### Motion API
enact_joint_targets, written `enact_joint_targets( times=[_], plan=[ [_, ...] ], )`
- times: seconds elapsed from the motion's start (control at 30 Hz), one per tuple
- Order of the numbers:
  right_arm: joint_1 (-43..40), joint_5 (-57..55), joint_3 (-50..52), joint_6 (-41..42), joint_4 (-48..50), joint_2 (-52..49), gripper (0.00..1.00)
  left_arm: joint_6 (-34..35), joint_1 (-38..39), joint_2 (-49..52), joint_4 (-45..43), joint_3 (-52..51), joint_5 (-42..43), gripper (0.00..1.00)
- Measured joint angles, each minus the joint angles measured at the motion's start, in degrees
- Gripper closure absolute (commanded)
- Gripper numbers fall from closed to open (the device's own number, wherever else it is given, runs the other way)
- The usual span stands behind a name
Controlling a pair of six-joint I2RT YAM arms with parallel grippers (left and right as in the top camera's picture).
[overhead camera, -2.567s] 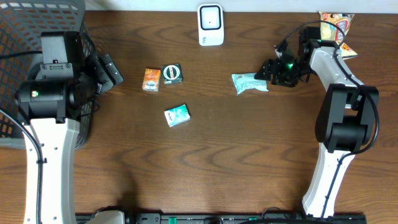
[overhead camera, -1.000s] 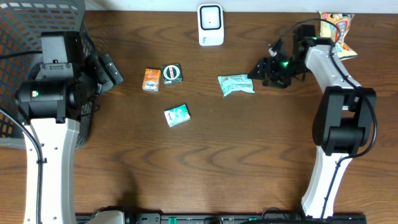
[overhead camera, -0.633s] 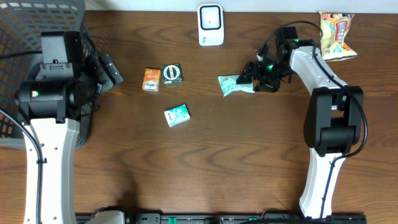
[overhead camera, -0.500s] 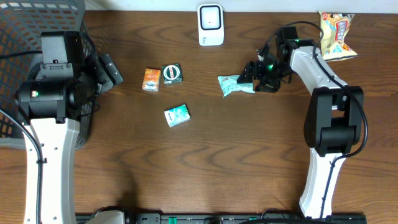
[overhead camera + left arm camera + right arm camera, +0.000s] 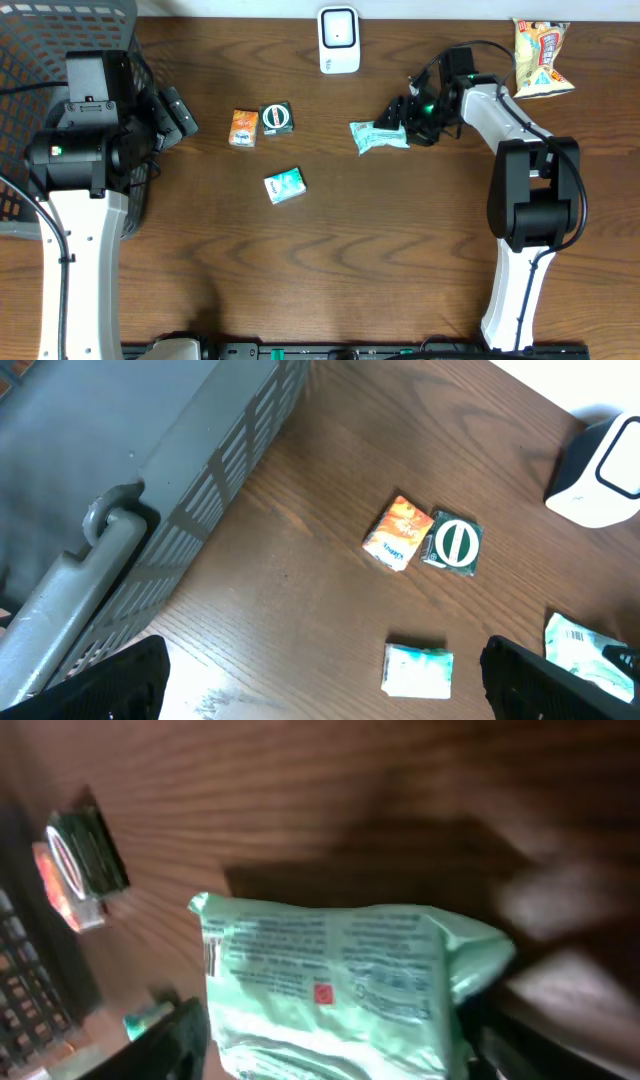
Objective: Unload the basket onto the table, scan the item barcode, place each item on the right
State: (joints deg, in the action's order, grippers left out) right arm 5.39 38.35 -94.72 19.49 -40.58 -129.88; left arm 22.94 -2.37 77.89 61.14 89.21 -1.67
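The mint-green packet (image 5: pixel 379 136) lies flat on the counter (image 5: pixel 350 250), about 5 o'clock from the scanner (image 5: pixel 339 40). The right claw (image 5: pixel 398 118) has a finger either side of it (can't tell if it's pinching yet), presumably to lift its print to the scanner. The left claw (image 5: pixel 180 112) sits wide open at 9 o'clock, out of the way.
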Motion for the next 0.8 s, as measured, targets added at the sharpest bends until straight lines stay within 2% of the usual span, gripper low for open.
enact_joint_targets(
  times=[0.07, 0.17, 0.2, 0.47, 0.8],
  plan=[
    [0.00, 0.74, 0.76, 1.16, 1.57, -0.02, 0.54, 0.00, 0.00, 0.00, 0.00, 0.00, 0.00, 0.02],
    [0.00, 0.85, 1.51, 2.54, 1.64, -0.26, 0.79, 0.00, 0.00, 0.00, 0.00, 0.00, 0.00, 0.02],
    [-0.02, 0.90, 1.57, 2.05, 1.68, -0.48, 0.97, 0.00, 0.00, 0.00, 0.00, 0.00, -0.02, 0.02],
    [-0.15, 4.35, 1.75, 1.05, 2.97, -0.98, 0.99, 0.00, 0.00, 0.00, 0.00, 0.00, -0.02, 0.02],
    [-3.87, 17.70, 1.97, -6.36, 6.49, 0.44, 0.99, 0.00, 0.00, 0.00, 0.00, 0.00, -0.02, 0.02]
  ],
)
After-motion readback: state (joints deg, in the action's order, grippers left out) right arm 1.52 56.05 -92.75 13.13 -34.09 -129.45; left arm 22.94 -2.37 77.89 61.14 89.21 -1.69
